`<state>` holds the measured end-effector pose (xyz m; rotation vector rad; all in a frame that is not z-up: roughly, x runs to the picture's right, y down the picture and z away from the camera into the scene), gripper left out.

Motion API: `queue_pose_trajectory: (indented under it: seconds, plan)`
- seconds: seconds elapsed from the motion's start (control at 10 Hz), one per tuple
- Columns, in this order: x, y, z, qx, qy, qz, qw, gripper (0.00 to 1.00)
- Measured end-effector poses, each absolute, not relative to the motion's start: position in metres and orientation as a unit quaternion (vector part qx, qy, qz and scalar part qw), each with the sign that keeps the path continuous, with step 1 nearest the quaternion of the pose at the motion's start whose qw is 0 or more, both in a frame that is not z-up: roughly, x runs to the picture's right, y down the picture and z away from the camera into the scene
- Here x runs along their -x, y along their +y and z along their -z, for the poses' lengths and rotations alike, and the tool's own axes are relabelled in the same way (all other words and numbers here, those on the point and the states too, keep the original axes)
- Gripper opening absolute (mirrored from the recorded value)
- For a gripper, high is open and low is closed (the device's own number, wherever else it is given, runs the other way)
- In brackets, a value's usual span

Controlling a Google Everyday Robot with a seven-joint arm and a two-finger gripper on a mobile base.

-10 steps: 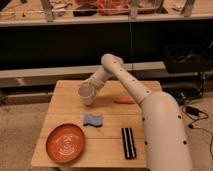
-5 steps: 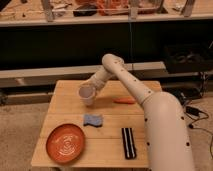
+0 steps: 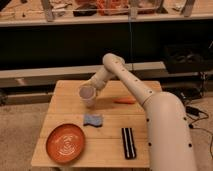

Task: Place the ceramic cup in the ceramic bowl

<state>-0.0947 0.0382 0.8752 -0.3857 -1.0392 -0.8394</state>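
The white ceramic cup (image 3: 87, 95) is at the end of my arm, over the back middle of the wooden table, tilted so its mouth faces the camera. My gripper (image 3: 95, 88) sits just behind it and is shut on the ceramic cup; the cup hides most of the fingers. The orange-red ceramic bowl (image 3: 66, 143) rests at the table's front left corner, well below and left of the cup in the camera view, with nothing in it.
A blue sponge (image 3: 93, 120) lies between cup and bowl. A black ridged bar (image 3: 128, 142) lies at the front right, and a thin orange object (image 3: 125, 101) at the back right. The wooden table (image 3: 65, 107) stands before a dark shelf unit (image 3: 60, 45).
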Motion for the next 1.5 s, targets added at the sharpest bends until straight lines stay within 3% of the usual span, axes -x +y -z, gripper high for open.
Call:
queue_pose_trajectory:
  seconds: [0.3, 1.5]
  plan:
    - [0.092, 0.041, -0.87, 0.18, -0.484, 0.395, 0.76, 0.02]
    - [0.089, 0.057, -0.828, 0.198, -0.491, 0.42, 0.737, 0.02]
